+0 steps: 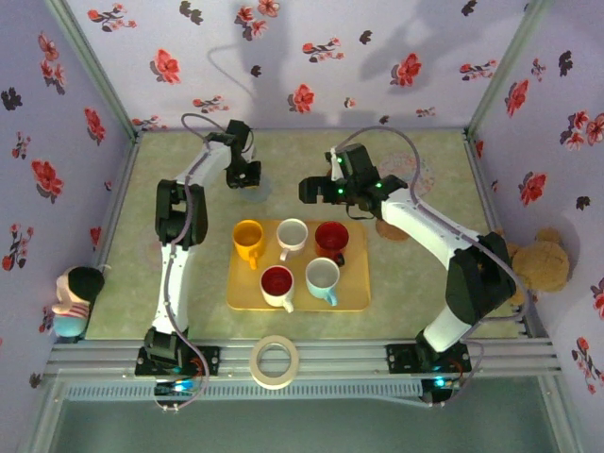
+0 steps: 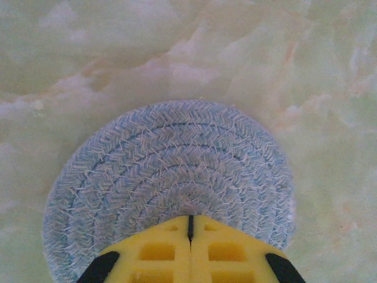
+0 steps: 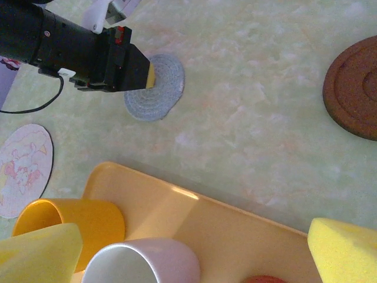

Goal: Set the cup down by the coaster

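The right end effector stands with its jaws wide and holds nothing. Its yellow foam pads hang over the worktop beyond the far edge of the yellow tray. In the right wrist view the white cup sits between the pads, and the yellow cup stands upright just beside it, partly under one pad. The grasp looks not yet made, so the step in hand is probably lowering onto the white cup.

To do that well, the jaws should come down centred on that cup. Its rim should go between the pads, clear of the yellow cup and of the handle, before they close.

The left end effector is closed, pads pressed together with nothing between them. It hangs over the far left part of the woven blue-grey coaster, which lies on the worktop beyond the tray. I cannot tell whether it touches the coaster.

A brown cork coaster and a patterned coaster lie well apart to either side. The woven one is probably the target, so the cup should go on bare worktop just beside it, not on it, and clear of the left arm.
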Available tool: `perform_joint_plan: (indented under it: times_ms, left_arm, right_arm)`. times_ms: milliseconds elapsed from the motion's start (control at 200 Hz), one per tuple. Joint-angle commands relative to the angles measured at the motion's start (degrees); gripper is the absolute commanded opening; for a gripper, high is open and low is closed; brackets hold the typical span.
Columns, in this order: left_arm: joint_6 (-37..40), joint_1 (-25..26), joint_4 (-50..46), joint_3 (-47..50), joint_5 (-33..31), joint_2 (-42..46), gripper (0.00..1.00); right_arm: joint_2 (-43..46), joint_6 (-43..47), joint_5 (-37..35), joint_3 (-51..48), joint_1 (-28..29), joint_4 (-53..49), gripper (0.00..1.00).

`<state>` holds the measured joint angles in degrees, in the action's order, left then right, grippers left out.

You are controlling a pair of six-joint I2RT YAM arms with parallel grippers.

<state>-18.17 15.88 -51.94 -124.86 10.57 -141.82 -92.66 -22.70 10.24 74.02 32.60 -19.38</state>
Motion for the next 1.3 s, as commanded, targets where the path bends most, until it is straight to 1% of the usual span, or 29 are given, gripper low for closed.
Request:
perform_joint_plan:
  times_ms: [0,195,540,725,840,880,900,1010,1115,1225,1295]
  left_arm:
    - [-1.07,1.17,-4.49,-0.61,0.76,-4.10,0.07]
    - [-0.55,1.09,-6.53,-2.53,0.90,-3.11,0.12]
    - [-3.51,1.11,-7.84,-6.95,0.93,-0.19,0.21]
    - [-3.30,1.13,-9.91,-11.46,1.11,2.23,0.28]
    - [-2.92,1.01,-11.70,-15.54,0.97,3.63,0.35]
    - [-2.76,0.96,-12.41,-16.84,0.78,4.13,0.36]
    - [-2.70,0.98,-12.75,-17.37,0.71,4.50,0.38]
    - [-2.84,0.65,-14.44,-18.40,-1.15,6.76,0.44]
    - [-1.60,0.53,-16.39,-16.97,-3.67,10.14,0.51]
    - [-0.05,0.55,-17.30,-12.71,-6.92,15.19,0.63]
    - [0.32,0.46,-17.30,-9.30,-9.81,18.82,0.67]
  right_arm:
    - [1.77,0.72,-1.53,-0.11,0.36,-1.85,1.00]
    - [2.37,1.17,-2.45,-0.10,0.36,-2.87,1.00]
    - [2.46,1.37,-3.13,-0.06,0.36,-2.69,0.99]
    - [2.93,2.65,-2.34,0.47,0.36,-4.32,1.00]
    - [3.51,3.49,-1.81,0.43,0.36,-5.70,0.99]
    - [3.85,3.64,-1.52,0.21,0.36,-5.87,1.00]
    - [4.00,3.67,-1.41,0.10,0.34,-5.93,0.99]
    - [5.05,3.45,-0.12,-0.37,0.44,-5.94,1.00]
    - [6.08,3.66,0.63,-0.53,0.95,-6.42,1.00]
    - [7.42,4.48,1.14,-0.72,1.84,-6.64,1.00]
    - [8.15,5.26,1.36,-0.81,2.52,-6.81,1.00]
